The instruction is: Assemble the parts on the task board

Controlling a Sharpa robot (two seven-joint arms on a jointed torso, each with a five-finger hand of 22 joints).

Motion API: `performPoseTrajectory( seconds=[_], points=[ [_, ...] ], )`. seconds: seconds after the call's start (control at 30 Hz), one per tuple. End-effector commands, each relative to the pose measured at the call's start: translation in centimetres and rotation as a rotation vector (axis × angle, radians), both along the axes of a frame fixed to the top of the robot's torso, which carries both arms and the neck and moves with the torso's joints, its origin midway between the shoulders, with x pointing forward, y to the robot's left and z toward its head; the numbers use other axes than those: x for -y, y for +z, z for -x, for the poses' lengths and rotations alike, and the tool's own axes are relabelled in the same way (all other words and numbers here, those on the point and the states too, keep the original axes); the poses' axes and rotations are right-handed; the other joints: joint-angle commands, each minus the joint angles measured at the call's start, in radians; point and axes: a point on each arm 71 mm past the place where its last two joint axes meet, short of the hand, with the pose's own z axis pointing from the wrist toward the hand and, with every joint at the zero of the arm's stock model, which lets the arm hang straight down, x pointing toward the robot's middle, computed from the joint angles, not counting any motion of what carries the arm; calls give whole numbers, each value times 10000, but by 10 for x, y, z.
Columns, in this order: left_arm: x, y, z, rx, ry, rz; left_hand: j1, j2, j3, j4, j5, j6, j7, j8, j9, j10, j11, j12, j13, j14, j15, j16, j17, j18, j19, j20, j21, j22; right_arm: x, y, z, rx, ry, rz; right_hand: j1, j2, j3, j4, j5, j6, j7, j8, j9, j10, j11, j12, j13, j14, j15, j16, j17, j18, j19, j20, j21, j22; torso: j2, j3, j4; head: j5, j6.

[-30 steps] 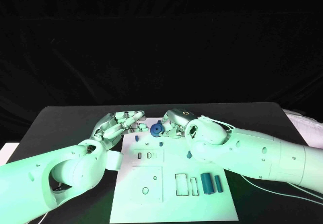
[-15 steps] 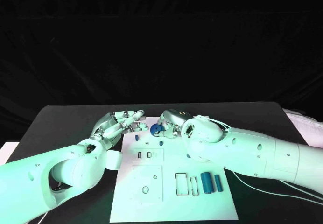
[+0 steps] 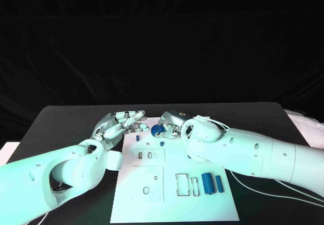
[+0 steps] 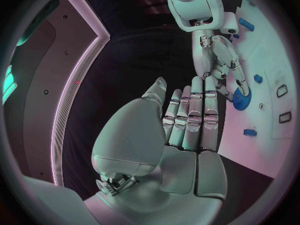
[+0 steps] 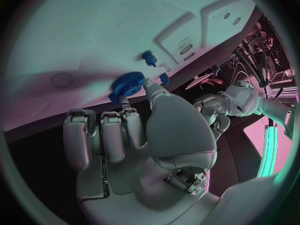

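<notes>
Where the white task board [image 3: 152, 187] lies in the middle of the black tabletop [image 3: 67, 122], both hands are gathered at its far end. A blue gear [image 3: 157, 130] is pinched between the thumb and fingertips of the right hand [image 3: 174, 125], and it is held just above the far edge of the board; in the right wrist view the same gear [image 5: 128, 85] is seen clamped at the fingertips, with the remaining fingers curled beside it. The left hand [image 3: 123, 123] is held just beside the gear, on its left, with its fingers extended side by side and nothing grasped; in the left wrist view those fingers [image 4: 187, 117] are seen stretched out flat toward the gear [image 4: 240, 97], and whether they touch it cannot be told for sure. A small blue peg [image 3: 136, 138] stands on the board near the left hand, and another small blue piece [image 3: 162, 143] is seen just below the right hand. Toward the near right part of the board, two blue cylinders [image 3: 207, 183] lie side by side, next to two narrow rectangular slots [image 3: 181, 184]. Near the board's near left corner an oval recess [image 3: 146, 191] is cut.
</notes>
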Motion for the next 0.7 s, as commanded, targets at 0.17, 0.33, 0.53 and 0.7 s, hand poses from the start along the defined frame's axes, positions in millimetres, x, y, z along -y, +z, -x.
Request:
performPoseTrajectory(
  seconds=[0.17,0.33,0.53,0.7],
  points=[
    [1,1,0,63,-154,103,107,-21,18,-66,-57,-13,20,-51,-5,-56,-5,-57,-15,15,6,-69,14,118,54,37,-57,-12,10,12,6,1193,186,-1092,253,-137,36,-115,623,120,-11,37,38,398,58,50,1689,799,69,57,1254,-161,262,81,53,901,-10,20,-16,-25,29],
    [-1,1,0,64,-94,78,117,-18,24,-76,-56,-14,20,-53,-6,-58,-5,-57,-15,15,6,-73,17,118,54,36,-58,-13,31,27,14,1773,499,-2107,354,-135,82,-189,688,208,-29,60,53,391,44,39,1688,791,58,44,1220,-168,277,77,67,938,-33,26,-85,-25,48],
    [-2,1,-1,61,-68,66,130,-15,31,-90,-54,-14,19,-55,-5,-60,-6,-57,-16,14,6,-77,22,118,55,35,-58,-13,74,35,17,436,690,-2463,540,-122,112,-353,151,435,-73,90,72,386,7,27,1692,803,28,68,1303,-186,306,53,99,1021,-99,70,-216,42,56],
    [-2,0,-2,55,-79,69,134,-14,33,-94,-54,-14,18,-56,-5,-61,-6,-57,-16,15,5,-79,23,118,55,35,-59,-14,117,34,18,-457,720,-2349,894,-132,158,-672,32,619,-99,114,80,415,-17,80,1735,834,-3,124,1470,-199,331,26,127,1090,-158,105,-313,45,63]
  ],
)
